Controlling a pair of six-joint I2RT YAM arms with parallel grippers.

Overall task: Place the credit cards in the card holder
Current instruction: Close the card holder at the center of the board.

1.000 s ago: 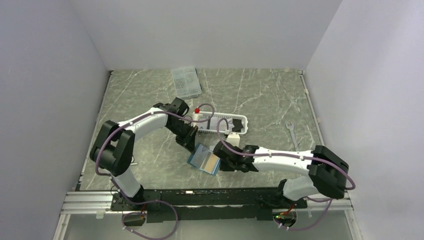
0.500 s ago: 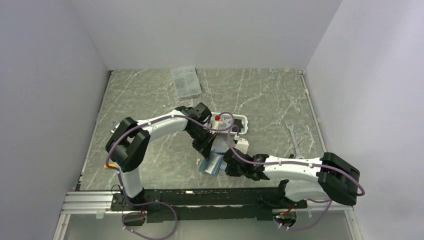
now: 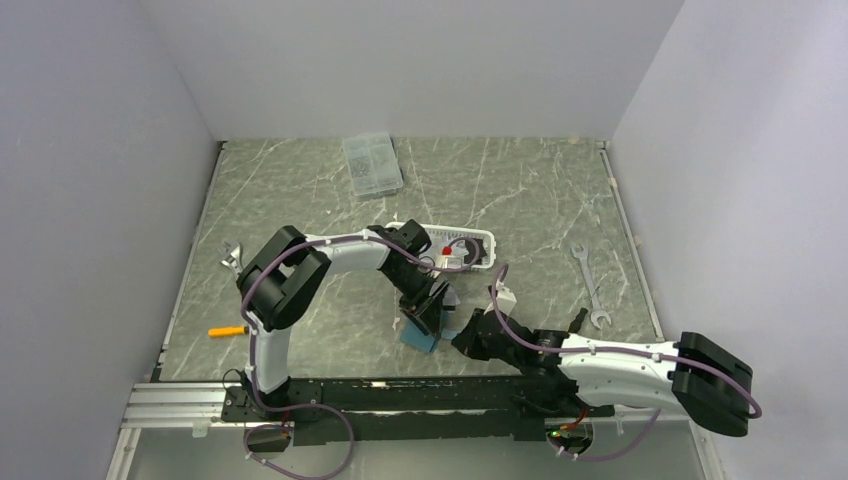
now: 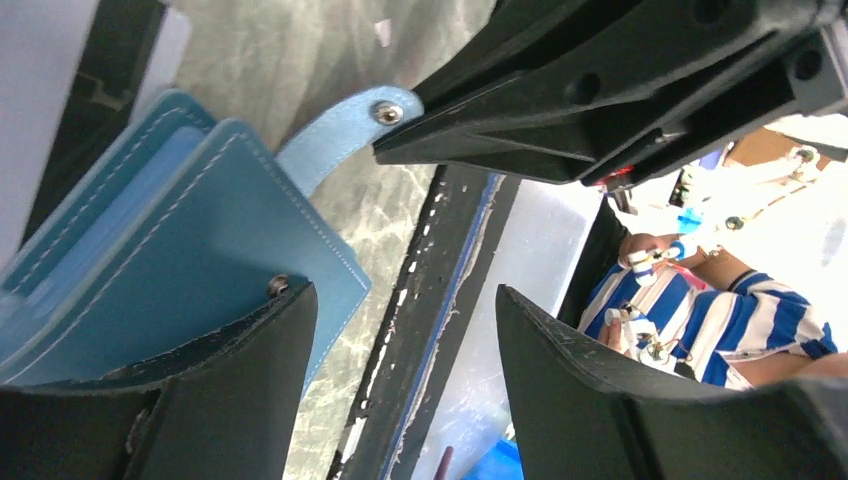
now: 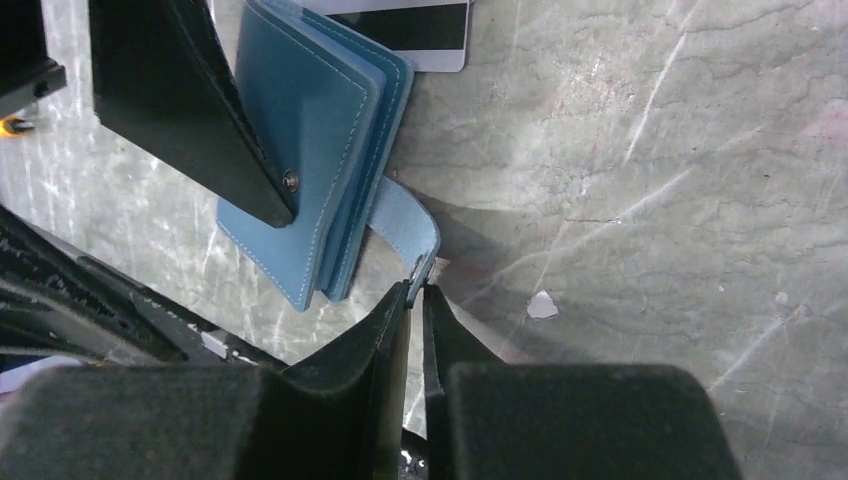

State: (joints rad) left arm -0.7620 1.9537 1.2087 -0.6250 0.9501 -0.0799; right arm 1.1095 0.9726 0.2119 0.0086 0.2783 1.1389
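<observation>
The card holder (image 3: 420, 336) is a teal-blue wallet, folded shut on the table near the front edge. It also shows in the left wrist view (image 4: 180, 250) and the right wrist view (image 5: 310, 140). Its strap (image 5: 408, 222) with the pale snap curls out to the side, and my right gripper (image 5: 418, 292) is shut on the strap's tip. My left gripper (image 4: 402, 292) is open above the holder, with one finger (image 5: 190, 100) resting on the cover beside the snap stud. A pale credit card (image 5: 410, 35) with a black stripe lies flat just behind the holder. No other cards show.
A white slatted basket (image 3: 472, 246) stands just behind the arms. Farther back is a clear compartment box (image 3: 372, 163). A wrench (image 3: 588, 283) lies at the right, an orange-handled tool (image 3: 228, 331) at the left front, and another small wrench (image 3: 230, 257) at the left.
The holder lay open with a yellow card showing and is now folded shut. My left gripper came down onto it and opened. My right gripper drew back to the right and closed on the strap.
</observation>
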